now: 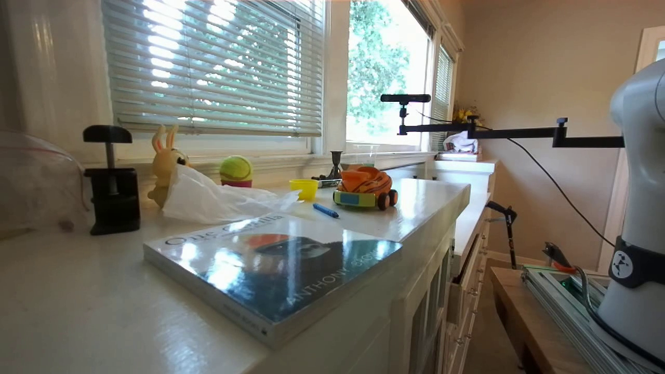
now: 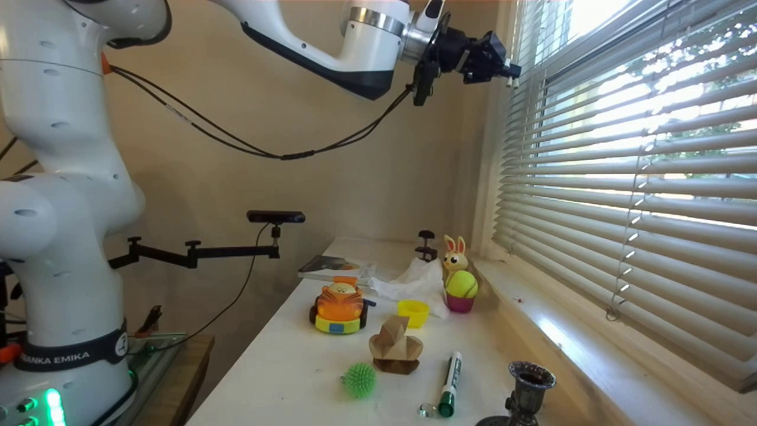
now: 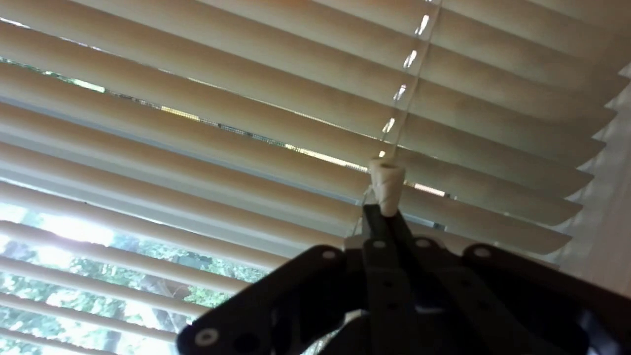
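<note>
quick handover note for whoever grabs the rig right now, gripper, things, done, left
Gripper: jaws shut, raised in front of the blind.
Tassels: white, right at the tips of the jaws in the wrist view; whether they're firmly held, I can't tell.
Blind: lowered, slats tilted.
Done: tassels reached, jaws closed.
Left: probably worth checking the hold before moving off.

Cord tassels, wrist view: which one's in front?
The picture-right tassel: it shows nearly whole, hollow rim included, at the tips of the fingers; the picture-left tassel is mostly hidden behind it.
</note>
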`<state>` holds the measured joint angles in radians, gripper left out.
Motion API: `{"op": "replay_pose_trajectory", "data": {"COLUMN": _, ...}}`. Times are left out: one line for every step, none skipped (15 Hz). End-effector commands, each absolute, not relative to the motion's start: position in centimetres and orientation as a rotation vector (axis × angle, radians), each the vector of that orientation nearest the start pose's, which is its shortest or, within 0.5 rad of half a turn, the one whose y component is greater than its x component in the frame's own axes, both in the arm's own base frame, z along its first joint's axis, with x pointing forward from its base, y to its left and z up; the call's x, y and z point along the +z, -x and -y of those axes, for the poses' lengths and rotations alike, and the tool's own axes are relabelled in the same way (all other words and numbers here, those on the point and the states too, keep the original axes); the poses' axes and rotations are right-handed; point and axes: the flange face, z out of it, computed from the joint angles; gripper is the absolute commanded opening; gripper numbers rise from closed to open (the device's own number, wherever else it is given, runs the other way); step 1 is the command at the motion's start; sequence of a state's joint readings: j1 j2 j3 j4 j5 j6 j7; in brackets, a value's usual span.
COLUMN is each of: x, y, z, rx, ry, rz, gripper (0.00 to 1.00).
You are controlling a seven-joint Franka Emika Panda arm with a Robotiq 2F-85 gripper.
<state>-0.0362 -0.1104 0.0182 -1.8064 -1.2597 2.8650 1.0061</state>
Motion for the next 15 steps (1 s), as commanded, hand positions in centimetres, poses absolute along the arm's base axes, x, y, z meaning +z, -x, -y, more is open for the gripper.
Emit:
{"op": "replay_pose_trajectory", "data": {"x": 67.5, "y": -55.5, "z": -3.5, "rx": -2.083, "ry": 2.842, "rz": -0.007, "gripper": 0.01}}
{"op": "replay_pose_trajectory", "data": {"x": 67.2, "y": -55.4, "z": -3.3, "rx": -2.075, "ry": 2.849, "rz": -0.01, "gripper": 0.01}}
{"op": "replay_pose_trajectory", "data": {"x": 66.7, "y": -55.4, "z": -3.1, "rx": -2.054, "ry": 2.859, "rz": -0.014, "gripper": 0.01}}
{"op": "replay_pose_trajectory", "data": {"x": 66.2, "y": -55.3, "z": -2.9, "rx": -2.032, "ry": 2.869, "rz": -0.026, "gripper": 0.01}}
{"op": "replay_pose_trajectory", "data": {"x": 65.6, "y": -55.1, "z": -2.6, "rx": -2.007, "ry": 2.881, "rz": -0.041, "gripper": 0.01}}
{"op": "replay_pose_trajectory", "data": {"x": 65.0, "y": -55.0, "z": -2.4, "rx": -1.981, "ry": 2.894, "rz": -0.054, "gripper": 0.01}}
{"op": "replay_pose_trajectory", "data": {"x": 64.4, "y": -54.9, "z": -2.1, "rx": -1.955, "ry": 2.909, "rz": -0.066, "gripper": 0.01}}
{"op": "replay_pose_trajectory", "data": {"x": 63.9, "y": -54.8, "z": -1.9, "rx": -1.932, "ry": 2.92, "rz": -0.076, "gripper": 0.01}}
{"op": "replay_pose_trajectory", "data": {"x": 63.4, "y": -54.7, "z": -1.7, "rx": -1.906, "ry": 2.93, "rz": -0.087, "gripper": 0.01}}
{"op": "replay_pose_trajectory", "data": {"x": 62.8, "y": -54.6, "z": -1.5, "rx": -1.878, "ry": 2.942, "rz": -0.097, "gripper": 0.01}}
{"op": "replay_pose_trajectory", "data": {"x": 61.9, "y": -54.5, "z": -1.2, "rx": -1.838, "ry": 2.958, "rz": -0.117, "gripper": 0.01}}
{"op": "replay_pose_trajectory", "data": {"x": 61.2, "y": -54.5, "z": -0.9, "rx": -1.799, "ry": 2.973, "rz": -0.135, "gripper": 0.01}}
{"op": "replay_pose_trajectory", "data": {"x": 60.1, "y": -54.4, "z": -0.5, "rx": -1.752, "ry": 2.989, "rz": -0.156, "gripper": 0.01}}
{"op": "replay_pose_trajectory", "data": {"x": 59.3, "y": -54.3, "z": -0.2, "rx": -1.712, "ry": 3.004, "rz": -0.176, "gripper": 0.01}}
{"op": "replay_pose_trajectory", "data": {"x": 58.5, "y": -54.3, "z": 0.2, "rx": -1.678, "ry": 3.013, "rz": -0.191, "gripper": 0.01}}
